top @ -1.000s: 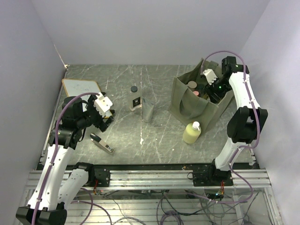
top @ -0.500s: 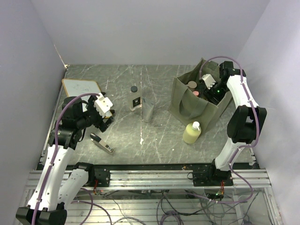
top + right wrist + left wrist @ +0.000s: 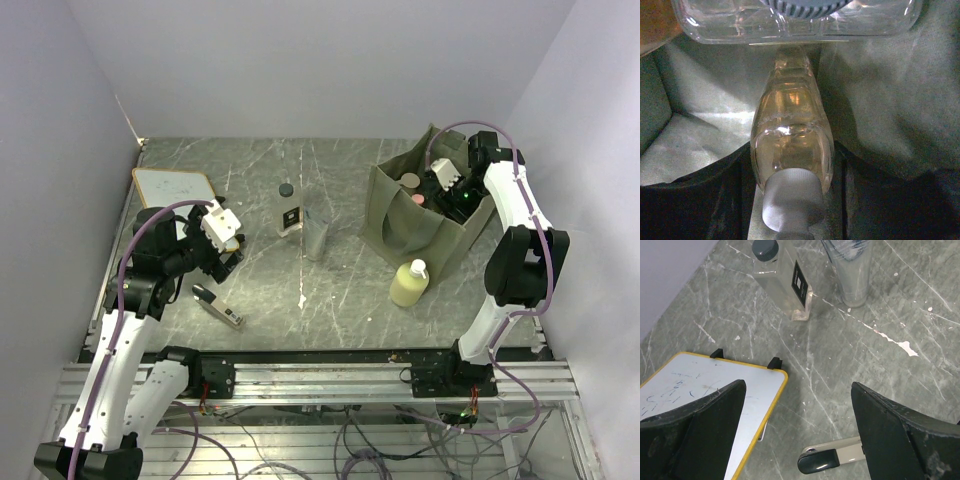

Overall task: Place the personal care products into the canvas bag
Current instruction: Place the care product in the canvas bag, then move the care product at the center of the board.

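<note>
The olive canvas bag (image 3: 400, 228) stands open at the right of the table. My right gripper (image 3: 452, 197) reaches down inside it, shut on a clear amber bottle (image 3: 791, 140) with a white cap, held cap toward the camera. Another clear bottle (image 3: 790, 20) stands upright in the bag beside it, against the bag's fabric (image 3: 880, 100). On the table stand a clear bottle with a black cap (image 3: 289, 210), a translucent grey container (image 3: 316, 236) and a pale yellow-green bottle (image 3: 409, 283). My left gripper (image 3: 226, 250) hangs open over the table, nothing between its fingers (image 3: 700, 430).
A slim black-and-silver gadget (image 3: 218, 306) lies under the left gripper, seen as well in the left wrist view (image 3: 832, 455). A white board with a yellow edge (image 3: 175, 187) lies at the far left. Two round pinkish caps (image 3: 411, 181) show inside the bag.
The right gripper has sunk a little deeper into the bag with the bottle, then held still. The left arm has not moved.
</note>
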You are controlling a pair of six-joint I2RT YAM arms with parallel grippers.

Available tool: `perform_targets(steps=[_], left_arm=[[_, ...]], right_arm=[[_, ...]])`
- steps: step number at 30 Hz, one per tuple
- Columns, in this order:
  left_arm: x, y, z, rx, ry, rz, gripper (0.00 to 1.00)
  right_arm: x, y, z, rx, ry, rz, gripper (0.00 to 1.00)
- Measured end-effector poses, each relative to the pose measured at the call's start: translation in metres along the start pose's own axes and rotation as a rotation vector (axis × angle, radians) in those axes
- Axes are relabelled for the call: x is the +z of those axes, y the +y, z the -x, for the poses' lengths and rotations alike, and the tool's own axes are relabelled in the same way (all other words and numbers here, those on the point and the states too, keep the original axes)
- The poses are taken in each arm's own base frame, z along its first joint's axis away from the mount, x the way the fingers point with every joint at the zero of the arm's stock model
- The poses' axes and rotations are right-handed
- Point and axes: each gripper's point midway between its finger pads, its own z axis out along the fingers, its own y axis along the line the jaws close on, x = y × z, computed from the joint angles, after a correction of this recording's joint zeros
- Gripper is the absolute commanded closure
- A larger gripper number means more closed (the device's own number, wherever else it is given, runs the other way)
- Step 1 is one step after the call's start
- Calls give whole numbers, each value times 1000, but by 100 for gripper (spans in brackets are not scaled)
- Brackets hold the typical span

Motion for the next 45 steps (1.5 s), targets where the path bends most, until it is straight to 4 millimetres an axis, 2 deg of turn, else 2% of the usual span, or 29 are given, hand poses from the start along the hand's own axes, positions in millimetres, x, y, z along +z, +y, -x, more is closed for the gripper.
perform_targets(steps=[8,15,23,36,41,45], left_arm=[[0,0,0,2,0,0,3],[0,0,0,9,0,0,3],[0,0,0,10,0,0,2],[0,1,0,8,1,0,1],[3,4,-7,-15,33,16,1],[8,11,-13,-46,73,32,1]], right_arm=[[-5,-7,2,-8,-2,-29,27],[-11,-13,7,-11,-16,-50,21],[-26,-17,14,-16,-43,-68,19],[-78,-24,39,-35,-166,-139,19],[-98,-27,48,-40,-207,-160,20],[-121,-32,59,-40,-262,-200,20]])
